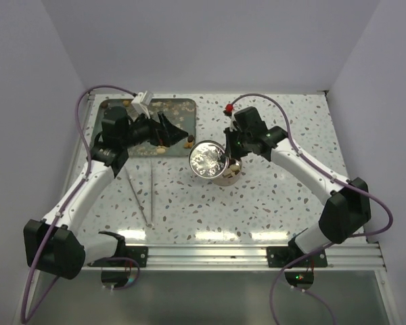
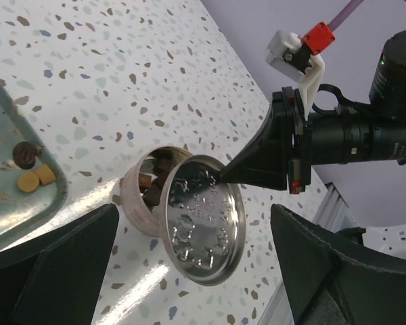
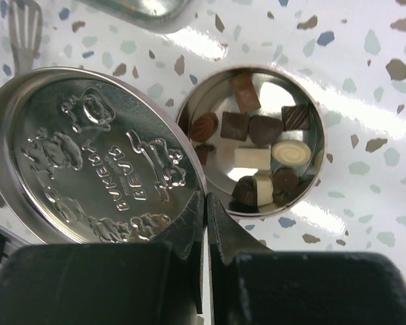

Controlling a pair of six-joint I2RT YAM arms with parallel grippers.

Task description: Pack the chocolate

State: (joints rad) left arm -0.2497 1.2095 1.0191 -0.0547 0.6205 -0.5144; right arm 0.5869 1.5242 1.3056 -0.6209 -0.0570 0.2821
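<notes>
Speckled white table point(image 1: 257, 203) carries, nearest the arm bases, a pair of thin metal tongs point(image 1: 143, 198) lying flat, left of centre. Further in, near the middle, stands a small round tin point(image 2: 130, 200), uncovered. Most of the chocolate point(image 3: 257, 128) sits inside it: dark brown and pale cream pieces packed together on the shiny bottom.

Just beside the tin, the right tool point(image 3: 205, 203) is clamped on the rim of the lid point(image 3: 95, 156). It holds the lid tilted on edge, off the table. The lid is silver and embossed with small figures, and from overhead it overlaps the tin's left side.

Farthest away, at the back left, lies a flat metal tray point(image 1: 183, 108). A few loose pieces point(image 2: 28, 156), one dark and two tan, rest near the tray corner closest to the tin. The left tool point(image 1: 166, 132) hangs over this tray with its fingers spread wide, gripping nothing.
</notes>
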